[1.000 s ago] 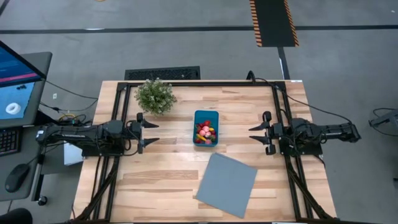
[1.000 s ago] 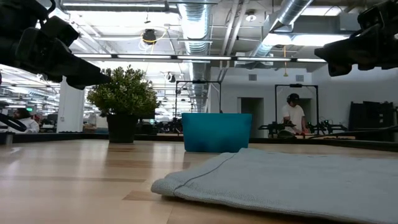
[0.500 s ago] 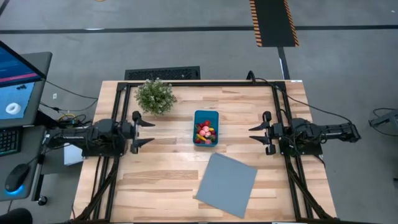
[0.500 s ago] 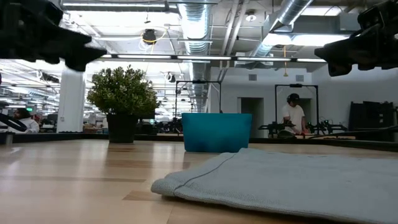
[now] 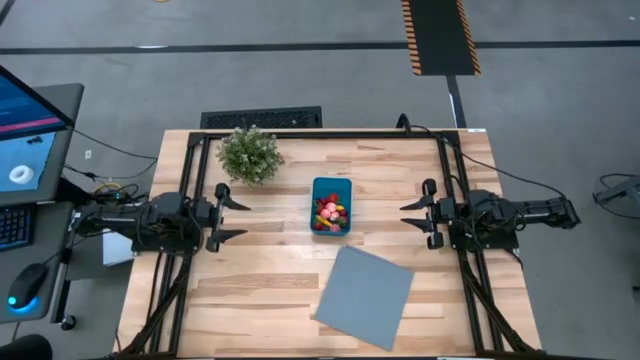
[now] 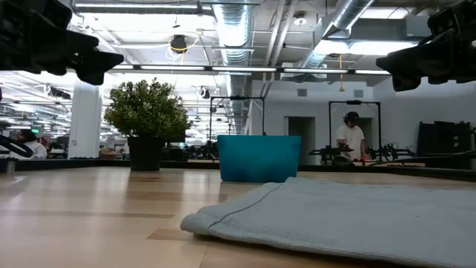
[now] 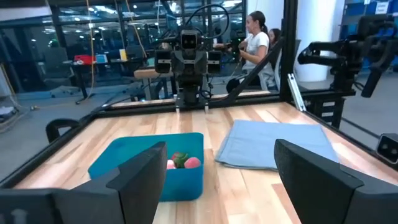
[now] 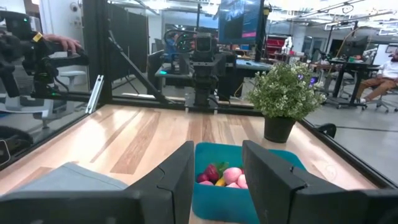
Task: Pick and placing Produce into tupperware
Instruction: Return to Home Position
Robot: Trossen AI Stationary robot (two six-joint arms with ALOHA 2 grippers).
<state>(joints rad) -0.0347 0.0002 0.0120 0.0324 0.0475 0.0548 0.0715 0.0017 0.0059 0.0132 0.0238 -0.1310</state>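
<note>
Centrally on the wooden table [image 5: 270, 270], the teal tub [image 5: 331, 205] stands upright between the two grippers, well apart from both. It contains the produce [image 5: 330, 211]: red, pink and yellow-orange pieces heaped together inside its walls. The left gripper [image 5: 244, 219] hangs over the table's left side, fingers spread wide, holding nothing. The right gripper [image 5: 404, 217] hangs over the right side, fingers apart, also holding nothing. A potted plant [image 5: 249, 154] stands near the tub; a grey sheet [image 5: 365, 296] lies flat near it.
</note>
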